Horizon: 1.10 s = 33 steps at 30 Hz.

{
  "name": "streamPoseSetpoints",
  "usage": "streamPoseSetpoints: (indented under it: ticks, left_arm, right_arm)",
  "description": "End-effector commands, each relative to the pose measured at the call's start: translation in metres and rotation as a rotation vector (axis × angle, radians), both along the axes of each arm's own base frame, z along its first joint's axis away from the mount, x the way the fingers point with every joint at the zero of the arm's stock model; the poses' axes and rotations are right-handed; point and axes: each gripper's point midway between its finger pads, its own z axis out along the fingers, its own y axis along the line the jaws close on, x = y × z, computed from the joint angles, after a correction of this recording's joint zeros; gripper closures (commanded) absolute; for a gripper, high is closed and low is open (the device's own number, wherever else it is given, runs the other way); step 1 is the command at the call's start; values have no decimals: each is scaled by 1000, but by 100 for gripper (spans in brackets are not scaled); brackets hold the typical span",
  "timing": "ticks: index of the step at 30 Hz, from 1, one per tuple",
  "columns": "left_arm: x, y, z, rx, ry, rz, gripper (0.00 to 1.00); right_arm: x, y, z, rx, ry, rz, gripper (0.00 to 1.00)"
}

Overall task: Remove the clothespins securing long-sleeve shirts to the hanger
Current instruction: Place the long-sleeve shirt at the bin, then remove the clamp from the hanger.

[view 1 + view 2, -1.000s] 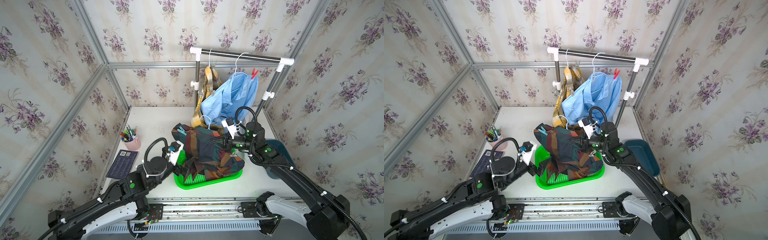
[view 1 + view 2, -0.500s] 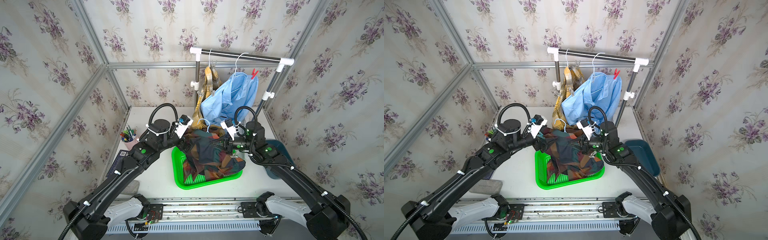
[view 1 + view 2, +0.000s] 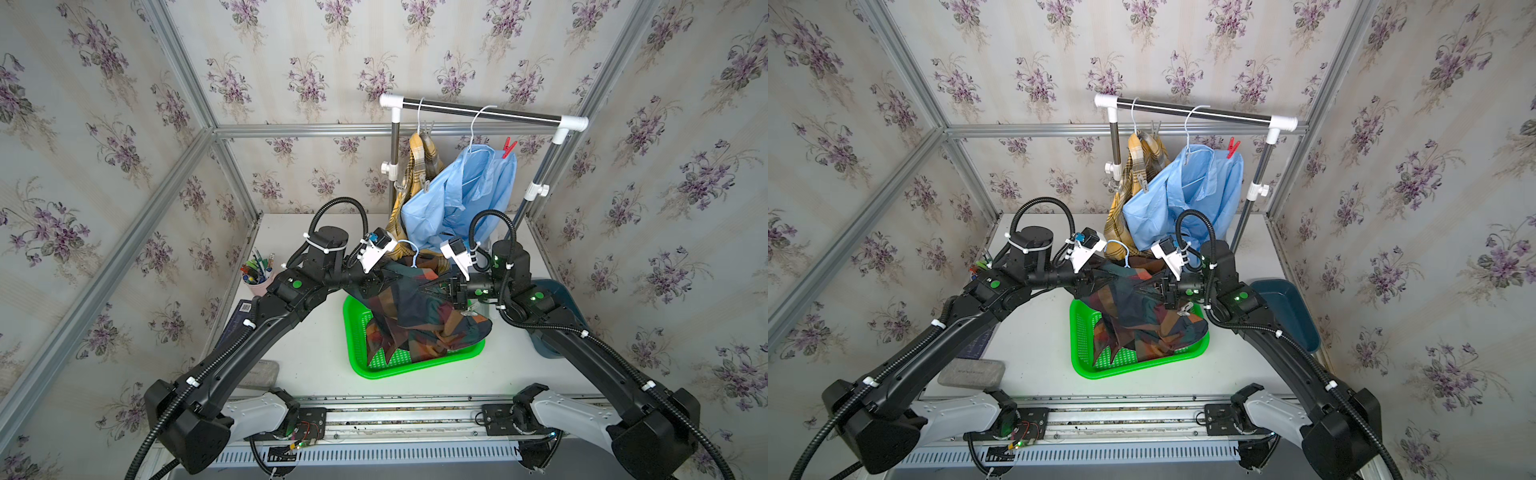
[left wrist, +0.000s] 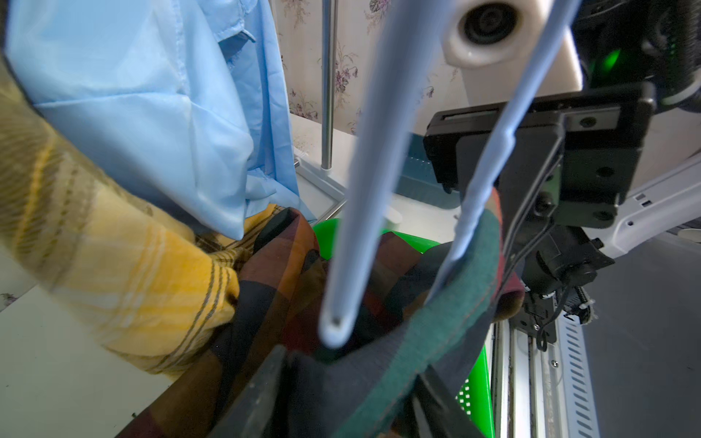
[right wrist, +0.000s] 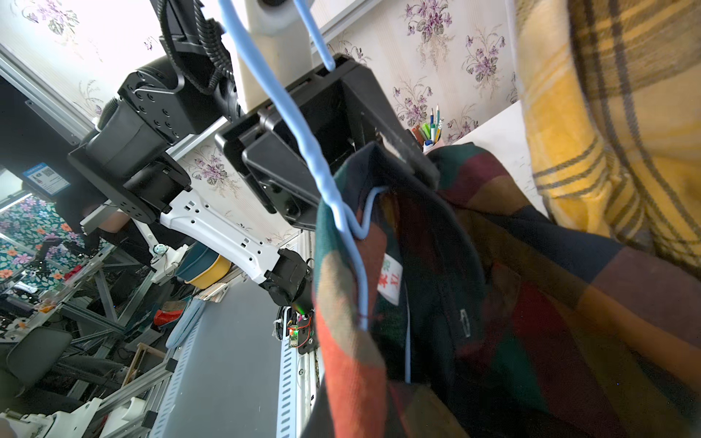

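Two sets of fingers meet at the dark check shirt [image 3: 419, 316], one at each shoulder. We see the shirt strung between them on a pale blue hanger [image 5: 302, 132], with its tails dropping into the green basket [image 3: 415, 365] on the counter [image 3: 316, 357].

The right fingers [image 4: 527, 182] are closed on the shirt's shoulder, and the cloth is pulled taut toward them. The left fingers [image 4: 261, 394] stand on either side of the opposite shoulder and collar, with cloth filling the space between them. We cannot tell whether they pinch it.

A pale clothespin [image 3: 1185, 308] sits on the check cloth just beneath the right fingers, well apart from the left ones. We cannot tell whether it bites the hanger.

A light blue pin is on the check shirt's shoulder by the left fingers; the other pins are behind, away from both arms. A red clothespin [image 3: 508, 147] sits on the shoulder of the light blue shirt [image 3: 461, 199]. On the yellow plaid shirt [image 3: 419, 162] we see an upper grey clothespin [image 3: 426, 126] by the hook and a lower grey clothespin [image 3: 424, 183] further down. Both those shirts hang from the rail [image 3: 478, 111].

A second ago the left arm lay low beside the basket's near corner, its fingers spread wide and clear of the shirt. Since then it has swung up and across, and the fingers have narrowed about the shoulder. The right fingers have kept their hold and their place, and the shirts on the rail have not moved.
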Motion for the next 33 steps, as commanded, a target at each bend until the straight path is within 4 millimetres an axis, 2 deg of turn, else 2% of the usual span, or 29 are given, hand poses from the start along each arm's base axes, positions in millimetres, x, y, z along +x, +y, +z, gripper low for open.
streamPoseSetpoints:
  ticks: [1,8,13,16,17,19,20,22,24,28,33]
  left_arm:
    - [-12,-6,0,-17,25,-75,55]
    - [-16,-4,2,-23,21,-78,75]
    - [-16,1,4,-11,-24,-54,99]
    - [-13,3,1,-2,-58,-26,100]
    - [-13,3,0,-3,-64,-26,100]
    - [-13,3,1,-5,-78,-19,100]
    - [-11,3,2,-4,-90,-13,100]
    - [-8,4,3,4,-111,4,100]
    - [-3,6,4,13,-131,27,100]
    - [3,10,7,27,-166,65,100]
    - [10,10,5,88,-240,113,100]
  right_arm:
    - [-6,4,15,42,-55,61,100]
    - [2,9,19,48,-63,71,100]
    - [8,10,19,39,-68,56,99]
    - [10,10,20,39,-76,45,86]
    - [12,11,21,39,-79,38,72]
    - [14,11,23,38,-85,27,58]
    - [16,10,25,37,-90,12,43]
    - [20,9,29,42,-104,-20,30]
    - [29,6,38,42,-129,-86,22]
    - [57,-10,61,38,-182,-308,13]
    - [80,-39,84,29,-169,-559,9]
